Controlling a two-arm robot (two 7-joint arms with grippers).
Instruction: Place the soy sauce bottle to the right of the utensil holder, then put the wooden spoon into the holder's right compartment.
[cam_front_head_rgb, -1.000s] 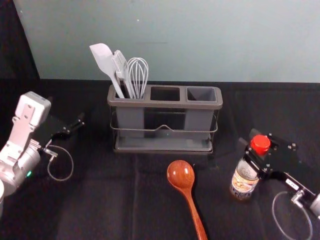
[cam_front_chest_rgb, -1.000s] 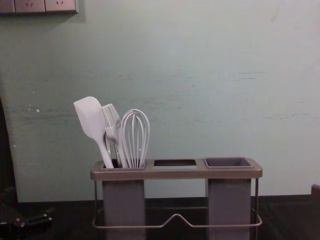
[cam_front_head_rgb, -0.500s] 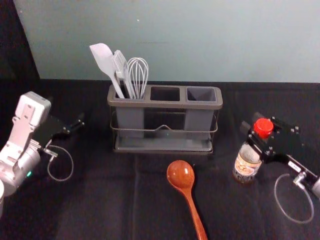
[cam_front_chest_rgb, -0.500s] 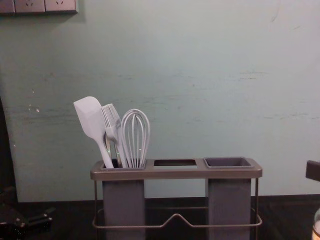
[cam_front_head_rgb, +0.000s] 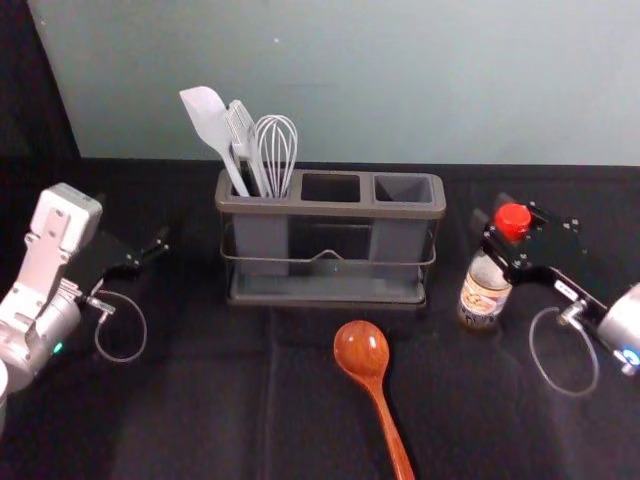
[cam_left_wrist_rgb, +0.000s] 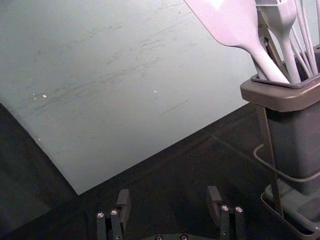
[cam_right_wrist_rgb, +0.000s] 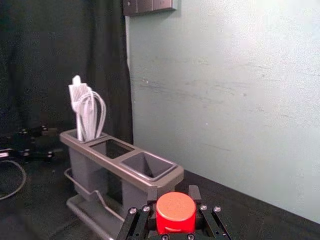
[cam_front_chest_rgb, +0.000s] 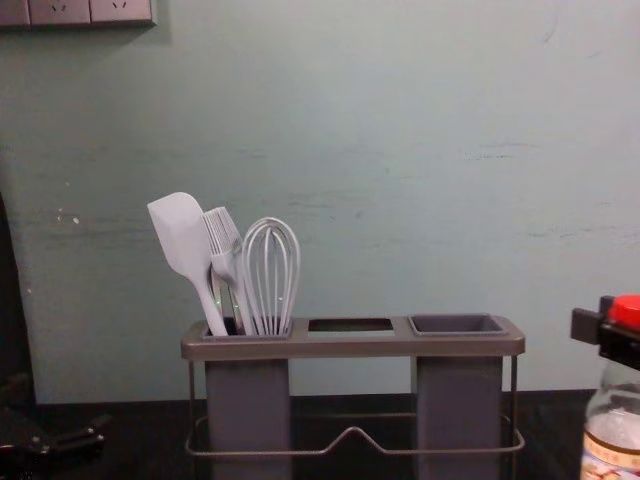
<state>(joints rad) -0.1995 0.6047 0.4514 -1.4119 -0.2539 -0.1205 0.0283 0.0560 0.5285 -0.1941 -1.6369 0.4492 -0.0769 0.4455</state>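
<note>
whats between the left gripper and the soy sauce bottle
The utensil holder stands between them, as the head view shows; the right gripper holds the bottle.

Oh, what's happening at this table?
The robot's right gripper has a soy sauce bottle by its red cap, to the right of the utensil holder. The wooden spoon lies on the dark cloth in front, not yet in the holder's right compartment. The left gripper waits open on the holder's other side.
</note>
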